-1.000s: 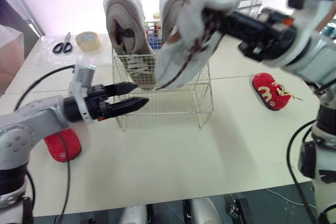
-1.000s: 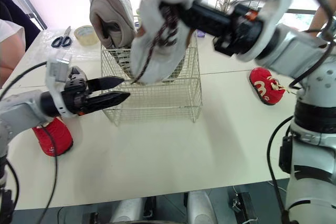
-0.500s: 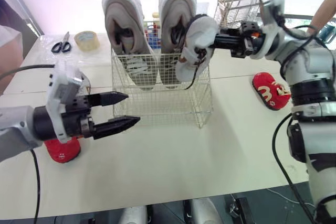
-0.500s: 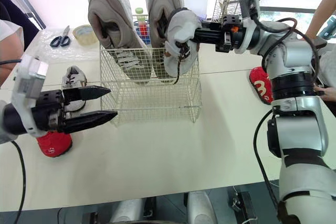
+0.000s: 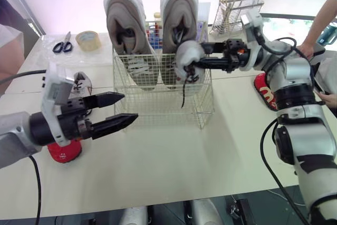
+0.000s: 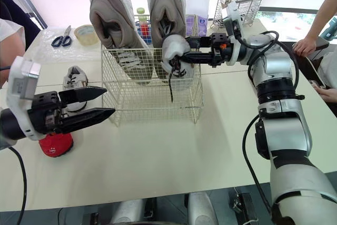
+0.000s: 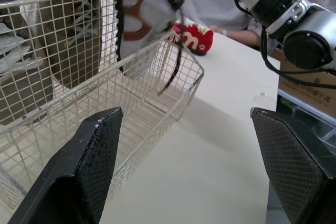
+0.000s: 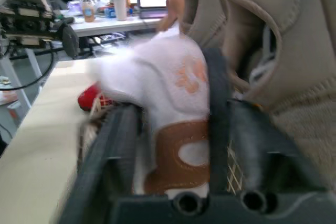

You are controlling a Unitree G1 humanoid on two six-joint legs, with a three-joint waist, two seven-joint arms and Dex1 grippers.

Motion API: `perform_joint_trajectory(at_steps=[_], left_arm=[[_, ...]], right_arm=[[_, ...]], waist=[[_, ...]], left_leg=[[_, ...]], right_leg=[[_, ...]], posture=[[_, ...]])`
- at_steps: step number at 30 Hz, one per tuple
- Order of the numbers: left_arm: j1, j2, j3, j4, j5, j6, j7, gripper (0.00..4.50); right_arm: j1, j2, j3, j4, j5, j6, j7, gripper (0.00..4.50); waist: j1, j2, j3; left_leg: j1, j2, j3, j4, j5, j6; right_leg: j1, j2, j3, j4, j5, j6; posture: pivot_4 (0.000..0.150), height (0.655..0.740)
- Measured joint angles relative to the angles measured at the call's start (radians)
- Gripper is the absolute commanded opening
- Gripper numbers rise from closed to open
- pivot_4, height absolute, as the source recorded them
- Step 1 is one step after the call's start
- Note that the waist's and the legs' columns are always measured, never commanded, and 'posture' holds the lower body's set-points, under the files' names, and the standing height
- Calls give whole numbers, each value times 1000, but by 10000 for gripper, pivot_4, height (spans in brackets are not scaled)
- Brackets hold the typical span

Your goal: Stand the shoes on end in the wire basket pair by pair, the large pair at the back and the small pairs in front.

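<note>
The wire basket (image 5: 158, 106) stands mid-table with two large beige shoes (image 5: 126, 22) on end at its back. A small white shoe (image 5: 188, 59) with a brown patch sits at the basket's front right, its lower part below the rim and a dark lace dangling. My right gripper (image 5: 196, 57) reaches in from the right. Its fingers are spread on either side of that shoe (image 8: 168, 87). My left gripper (image 5: 124, 110) is open and empty, in front and to the left of the basket (image 7: 157, 77). On the table lie a red shoe (image 5: 63, 151), a small grey-white shoe (image 6: 72, 76) and another red shoe (image 5: 263, 92).
Scissors (image 5: 63, 43) and a tape roll (image 5: 88, 40) lie at the back left. A wire rack with sticks (image 5: 234, 9) stands at the back right. A person's arm (image 5: 321, 19) reaches in at the right edge, and another person sits at the left (image 6: 8, 40).
My right arm has brought the small white shoe down from above into the basket's front right, and its fingers have spread apart. My left gripper has drawn back a little towards me.
</note>
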State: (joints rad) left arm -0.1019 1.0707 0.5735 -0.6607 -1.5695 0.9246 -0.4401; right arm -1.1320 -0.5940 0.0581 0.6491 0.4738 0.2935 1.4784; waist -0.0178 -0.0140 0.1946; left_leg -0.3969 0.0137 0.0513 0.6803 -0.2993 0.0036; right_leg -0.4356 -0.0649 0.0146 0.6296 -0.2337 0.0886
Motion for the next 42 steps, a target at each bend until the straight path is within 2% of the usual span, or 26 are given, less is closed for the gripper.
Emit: perform_joint_trajectory(at_steps=[1,9,13,14,15,18,20,21,24,27,29,32,37,40,42], left_arm=[[-5,0,-1,10,-11,-1,2,40155],[-41,7,-22,62,-10,-4,-18,40155],[-51,13,-36,84,8,-1,-44,40155],[-51,19,-36,96,11,1,-50,40155],[-52,23,-36,108,10,2,-53,42578],[-108,56,-20,220,7,6,-21,42578],[-155,99,16,324,50,2,10,42578],[-170,120,30,381,93,0,26,42578],[-176,190,19,572,328,-54,44,42578],[-191,222,-91,767,557,-131,-35,42578],[-242,211,-178,889,646,-159,-103,42578],[-416,141,-274,1168,760,-218,-262,42578],[-691,28,-407,1592,956,-288,-494,42578],[-794,-30,-447,1741,1037,-303,-628,42578],[-847,-62,-460,1815,1092,-334,-657,42578]], right_arm=[[14,-4,-5,-16,0,8,-6,44047],[124,-68,-57,-214,4,110,-66,44047],[179,-151,-83,-347,21,206,-105,44047],[179,-181,-99,-378,25,235,-119,44047],[177,-211,-124,-404,32,253,-134,44702],[105,-238,-187,-413,68,306,-181,44702],[37,-249,-220,-438,110,360,-207,44702],[6,-251,-234,-463,139,398,-219,44702],[-33,-204,-241,-620,299,543,-221,44702],[13,-140,-188,-784,435,653,-215,44702],[61,-117,-144,-854,474,685,-215,44702],[133,-110,-56,-934,470,689,-207,44702],[192,-140,52,-976,355,601,-187,44702],[200,-155,59,-984,328,579,-186,44702],[210,-172,56,-996,326,579,-189,44702]], waist=[[0,0,0],[2,0,0],[4,0,0],[4,0,0],[4,0,0],[0,0,0],[-5,1,0],[-5,1,0],[-9,1,0],[-3,1,0],[6,0,0],[15,-2,-1],[30,-6,-4],[31,-7,-4],[28,-8,-4]], left_leg=[[0,0,0,0,0,0],[0,0,0,0,0,0],[0,-1,0,0,0,0],[0,-1,0,0,0,0],[0,-1,0,0,0,0],[0,-1,1,0,0,0],[1,0,1,-1,0,0],[3,1,1,-2,0,0],[5,2,2,-4,0,1],[5,3,2,-5,0,0],[4,2,2,-4,0,0],[-3,0,3,2,0,0],[-12,-5,3,5,0,2],[-12,-5,2,5,-1,3],[-12,-4,2,5,-1,4]], right_leg=[[0,0,0,0,0,0],[0,1,0,0,0,0],[0,1,0,0,0,0],[0,1,0,0,0,0],[0,1,0,0,0,0],[-1,3,0,1,0,0],[-1,4,0,1,0,0],[0,5,0,1,0,0],[1,9,0,1,2,3],[0,9,-1,2,2,3],[0,7,-1,2,2,3],[-1,4,-5,1,2,3],[-6,3,-5,1,5,9],[-6,3,-7,0,5,9],[-6,3,-7,1,5,9]], posture=[[1500,7400],[1500,7400],[1500,7400],[1500,7400],[1500,7400],[1500,7400],[1500,7400],[1500,7400],[1500,7400],[1500,7400],[1500,7400],[1500,7400],[1500,7400],[1500,7400],[1500,7400]])
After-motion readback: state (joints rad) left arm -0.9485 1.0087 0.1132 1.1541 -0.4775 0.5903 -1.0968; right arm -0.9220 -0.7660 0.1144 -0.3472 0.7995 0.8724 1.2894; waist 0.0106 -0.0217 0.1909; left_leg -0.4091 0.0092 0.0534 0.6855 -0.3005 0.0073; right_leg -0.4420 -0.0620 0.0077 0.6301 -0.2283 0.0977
